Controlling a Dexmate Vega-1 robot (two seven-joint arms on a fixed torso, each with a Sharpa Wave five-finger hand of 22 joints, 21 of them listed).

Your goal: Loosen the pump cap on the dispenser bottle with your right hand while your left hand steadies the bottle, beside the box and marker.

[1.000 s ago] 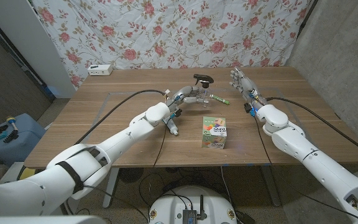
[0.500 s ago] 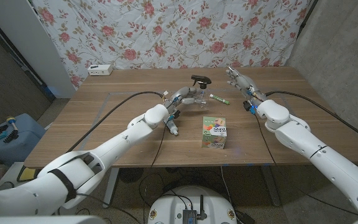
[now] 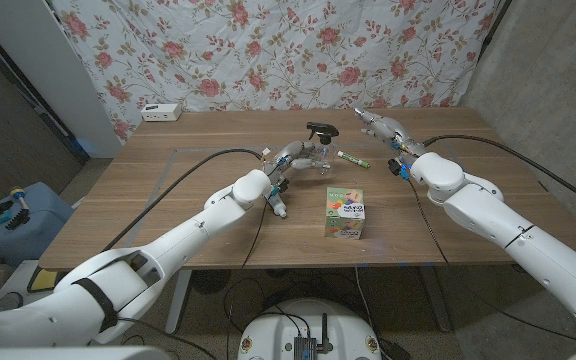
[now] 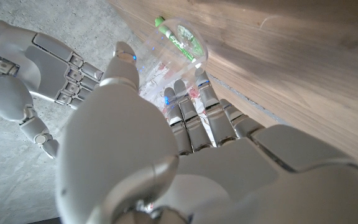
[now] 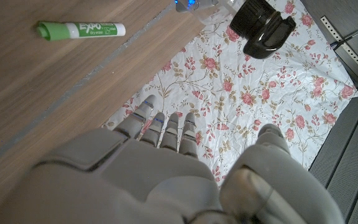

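Two robot arms are seen over a wooden table (image 3: 168, 200) in the head view. The dispenser bottle (image 3: 318, 152) is held upright near the table's middle by the left hand (image 3: 298, 157), whose fingers are wrapped around its clear body; the black pump cap (image 3: 322, 129) stands above them. The right hand (image 3: 380, 127) is raised off the table, just to the right of the cap and apart from it, with its fingers spread and nothing held. A green marker (image 3: 352, 158) is laid flat between the bottle and the right arm, and a small printed box (image 3: 346, 213) is set upright nearer the front edge. A white power strip (image 3: 162, 112) is seen at the far left corner, before a floral cloth (image 3: 268, 50).

From the left wrist, the left hand (image 4: 166, 143) is shown clasped on the clear bottle (image 4: 182, 50), with the marker (image 4: 176, 34) seen through the plastic. The right hand (image 4: 39, 68) is visible beside it, fingers extended and empty.

From the right wrist, the right hand (image 5: 166, 168) is shown released, fingers straight and slightly parted, pointing toward the pump cap (image 5: 263, 26) but well short of it. The marker (image 5: 79, 28) is seen lying on the table (image 5: 36, 93).
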